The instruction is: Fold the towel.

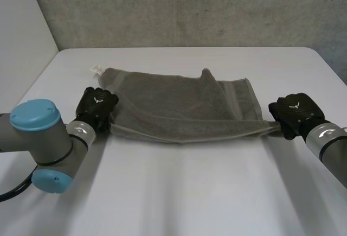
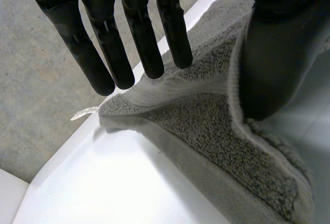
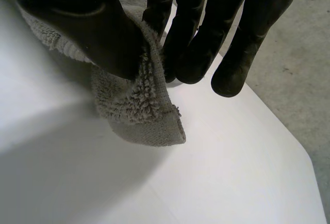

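Note:
A grey towel lies spread across the white table, with its near edge lifted into a loose fold. My left hand is at the towel's near left corner. In the left wrist view its fingers stretch straight out above the towel, while the thumb rests on the raised edge. My right hand is at the near right corner. There the thumb and curled fingers pinch the towel, and its corner tip hangs below them just above the table.
A small white label sticks out at the towel's far left corner. A concrete wall stands behind the table's far edge. Bare white tabletop lies in front of the towel, between my arms.

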Robot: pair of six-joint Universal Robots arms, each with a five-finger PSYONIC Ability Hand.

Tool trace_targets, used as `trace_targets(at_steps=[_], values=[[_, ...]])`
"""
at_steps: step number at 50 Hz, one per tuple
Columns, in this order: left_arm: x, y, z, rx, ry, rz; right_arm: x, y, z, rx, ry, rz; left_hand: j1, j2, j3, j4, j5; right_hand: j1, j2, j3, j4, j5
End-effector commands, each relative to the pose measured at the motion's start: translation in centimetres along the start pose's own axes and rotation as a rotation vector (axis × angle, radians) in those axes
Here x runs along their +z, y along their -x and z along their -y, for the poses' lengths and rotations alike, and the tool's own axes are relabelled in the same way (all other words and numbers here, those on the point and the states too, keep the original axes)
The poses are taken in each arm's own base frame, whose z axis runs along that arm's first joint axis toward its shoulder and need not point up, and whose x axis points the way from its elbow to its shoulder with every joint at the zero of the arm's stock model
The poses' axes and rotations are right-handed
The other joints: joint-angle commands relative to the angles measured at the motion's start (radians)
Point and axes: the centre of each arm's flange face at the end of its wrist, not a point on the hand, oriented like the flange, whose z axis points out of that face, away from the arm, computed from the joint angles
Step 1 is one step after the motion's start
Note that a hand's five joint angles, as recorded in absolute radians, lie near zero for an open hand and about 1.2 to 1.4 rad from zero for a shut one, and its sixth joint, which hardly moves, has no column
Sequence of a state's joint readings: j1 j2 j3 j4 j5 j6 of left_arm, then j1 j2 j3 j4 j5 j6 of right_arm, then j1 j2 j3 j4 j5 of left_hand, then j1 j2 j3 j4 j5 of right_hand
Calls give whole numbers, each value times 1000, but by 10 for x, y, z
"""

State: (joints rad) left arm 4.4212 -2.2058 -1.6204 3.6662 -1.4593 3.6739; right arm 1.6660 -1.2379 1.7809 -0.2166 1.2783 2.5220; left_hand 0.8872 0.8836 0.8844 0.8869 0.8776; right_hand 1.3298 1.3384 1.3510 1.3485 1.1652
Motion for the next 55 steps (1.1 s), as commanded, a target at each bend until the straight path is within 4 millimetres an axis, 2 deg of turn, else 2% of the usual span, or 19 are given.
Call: trace_targets(at_steps=[1,2,4,13,18,24,44,47,48,49,50,52,55], values=[[-3,9,-6,8,51,57,1,-2,-1,-3,-7,-13,284,288,287,285,119,66,58,45,48,57],[-5,11,-5,6,58,71,1,-1,-1,-2,-7,-8,467,470,469,467,302,66,58,45,48,57],[-8,13,-3,3,61,86,1,0,0,-1,-11,-2,509,512,511,509,344,66,58,45,48,57],[-30,16,6,6,61,86,0,2,-1,7,1,14,509,513,512,509,344,66,58,45,48,57],[-41,19,14,7,48,93,-3,7,1,25,23,88,509,513,512,509,344,-182,-190,-203,-200,-192],[-44,21,13,7,56,98,-8,12,4,52,35,171,509,513,512,509,344,-232,-240,-253,-251,-242],[-46,21,13,14,61,94,-3,17,-6,62,70,192,509,513,512,509,344,-279,-287,-300,-298,-289],[-45,22,13,14,61,96,-1,17,-8,65,79,192,509,513,512,509,344,-235,-243,-256,-254,-245],[-45,22,13,14,61,96,-1,17,-8,65,79,192,509,513,512,509,344,-119,-127,-140,-137,-129],[-45,22,13,14,61,96,-1,17,-8,65,79,192,509,513,512,509,344,-117,-126,-139,-136,-127],[-45,22,13,15,63,97,0,16,-8,64,79,186,509,513,512,509,344,37,28,15,18,27],[-46,22,12,15,64,96,0,14,-8,63,77,181,509,513,512,509,344,66,58,45,48,57],[-48,24,17,17,60,98,-2,-2,1,54,41,127,509,513,512,509,344,66,58,45,48,57]])
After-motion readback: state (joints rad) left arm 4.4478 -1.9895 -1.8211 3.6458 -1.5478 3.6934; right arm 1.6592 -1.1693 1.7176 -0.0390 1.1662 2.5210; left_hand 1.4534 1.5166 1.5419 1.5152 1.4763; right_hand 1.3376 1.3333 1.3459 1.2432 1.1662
